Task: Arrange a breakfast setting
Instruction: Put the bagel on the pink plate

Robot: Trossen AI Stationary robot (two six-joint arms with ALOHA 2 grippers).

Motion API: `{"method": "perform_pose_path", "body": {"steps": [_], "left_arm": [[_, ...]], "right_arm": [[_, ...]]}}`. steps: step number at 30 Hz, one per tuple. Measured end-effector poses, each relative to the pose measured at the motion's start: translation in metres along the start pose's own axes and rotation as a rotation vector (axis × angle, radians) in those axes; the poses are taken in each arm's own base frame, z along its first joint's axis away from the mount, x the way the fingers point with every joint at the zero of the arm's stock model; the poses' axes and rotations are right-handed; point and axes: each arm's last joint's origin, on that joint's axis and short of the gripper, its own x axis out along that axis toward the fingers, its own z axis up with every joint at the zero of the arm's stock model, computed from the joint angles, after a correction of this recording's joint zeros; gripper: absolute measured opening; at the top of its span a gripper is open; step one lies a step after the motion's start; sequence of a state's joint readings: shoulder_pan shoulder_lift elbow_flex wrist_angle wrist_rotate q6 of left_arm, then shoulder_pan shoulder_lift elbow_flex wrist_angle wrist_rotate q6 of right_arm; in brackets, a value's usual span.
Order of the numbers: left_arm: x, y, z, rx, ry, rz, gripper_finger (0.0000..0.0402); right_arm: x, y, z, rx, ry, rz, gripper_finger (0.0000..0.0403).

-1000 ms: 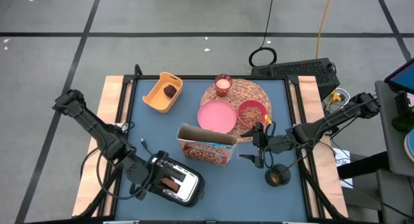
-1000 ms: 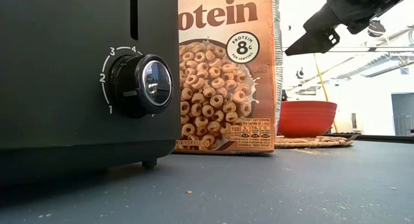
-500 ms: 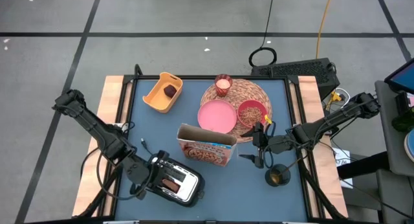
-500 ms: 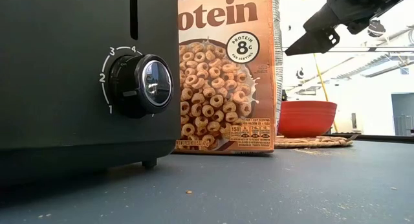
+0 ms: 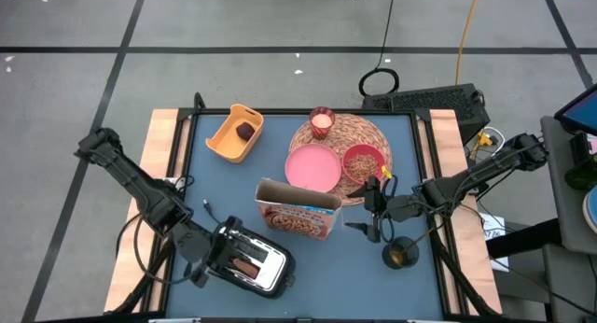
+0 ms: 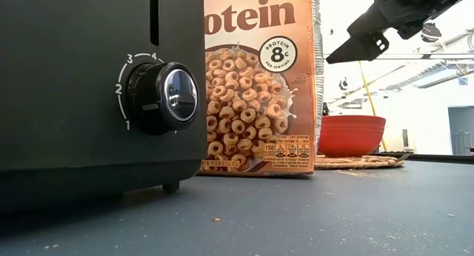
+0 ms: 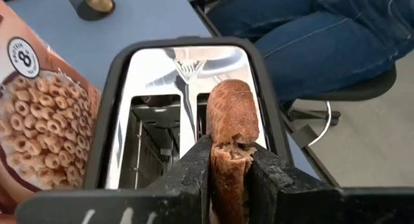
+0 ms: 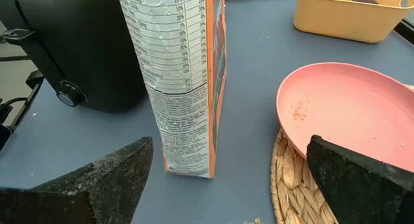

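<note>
Where the left gripper [image 7: 229, 175] sits over the toaster [image 5: 250, 262], its fingers [image 7: 194, 169] are clamped on a bagel [image 7: 231, 130] half that stands upright in one of the two slots.

Outward from that grip:
- brown cereal box [image 5: 298, 214], upright, just beyond the toaster toward mid-table.
- right gripper [image 5: 370, 220], hovering just beside the box's right end, jaws spread wide and holding nothing.
- round woven straw mat [image 5: 353, 134], behind the box; pink plate [image 5: 312, 166] on its near-left edge, partly overhanging the table [image 5: 429, 286].
- smaller red bowl [image 5: 362, 161], on the mat, touching or nearly touching the plate, cereal inside.
- small glass [image 5: 322, 122], on the mat's far-left rim.
- yellow bin [image 5: 233, 133], far-left of table, apart from the mat; dark red fruit [image 5: 244, 131] inside.
- dark see-through cup [image 5: 401, 254], near-right, by the right gripper.
- person's denim-clad legs [image 7: 310, 36], beyond the table edge, left wrist view.
</note>
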State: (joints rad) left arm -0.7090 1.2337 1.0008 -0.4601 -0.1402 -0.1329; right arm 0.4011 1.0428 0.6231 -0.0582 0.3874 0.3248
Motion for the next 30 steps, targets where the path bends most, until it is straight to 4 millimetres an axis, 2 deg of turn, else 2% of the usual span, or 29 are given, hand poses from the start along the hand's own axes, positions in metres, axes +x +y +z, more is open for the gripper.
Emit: {"method": "perform_pose_path", "body": {"steps": [8, 18, 30], "left_arm": [[-0.02, 0.003, 0.005, -0.01, -0.075, 0.023, 0.0069], [-0.061, 0.019, 0.009, -0.053, -0.215, 0.074, 0.0069], [-0.113, 0.046, 0.021, -0.054, -0.518, 0.186, 0.0069]], "right_arm": [[0.0, 0.0, 0.0, 0.0, 0.0, 0.0, 0.0396], [0.0, 0.0, 0.0, 0.0, 0.0, 0.0, 0.0396], [0.0, 0.0, 0.0, 0.0, 0.0, 0.0, 0.0396]]}}
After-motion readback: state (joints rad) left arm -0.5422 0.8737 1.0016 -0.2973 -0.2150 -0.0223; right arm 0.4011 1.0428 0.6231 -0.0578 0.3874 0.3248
